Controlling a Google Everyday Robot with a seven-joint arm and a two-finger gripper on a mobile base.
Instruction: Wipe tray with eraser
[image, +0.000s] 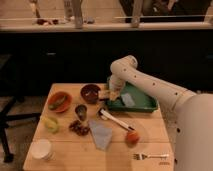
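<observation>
- Camera view, setting: a pale wooden worktop (60, 150) stands before dark cabinets, with a lit counter ledge running along the top of the view.
- Camera view, arm: the white arm reaches in from the right. Its tool (111, 94) sits at the left rim of the green tray (145, 107), clenched on what appears to be the eraser (104, 94), a pale tan block jutting left over the rim towards the dark bowl (90, 87).
- Step in hand, by judgement: the eraser is grasped and brought to the tray, and wiping has not visibly begun.
- Next move, by judgement: lower the eraser flat onto the tray floor and sweep it across, keeping clear of the sloping wall.
- Tray contents: a small grey-blue pad (128, 100) lies on the floor, in the likely path of a sweep.
- Other containers: the orange bowl (67, 96) holds something green (56, 102). I cannot tell what is in the dark bowl, the white cup (41, 148) or the small metal cup (81, 112).
</observation>
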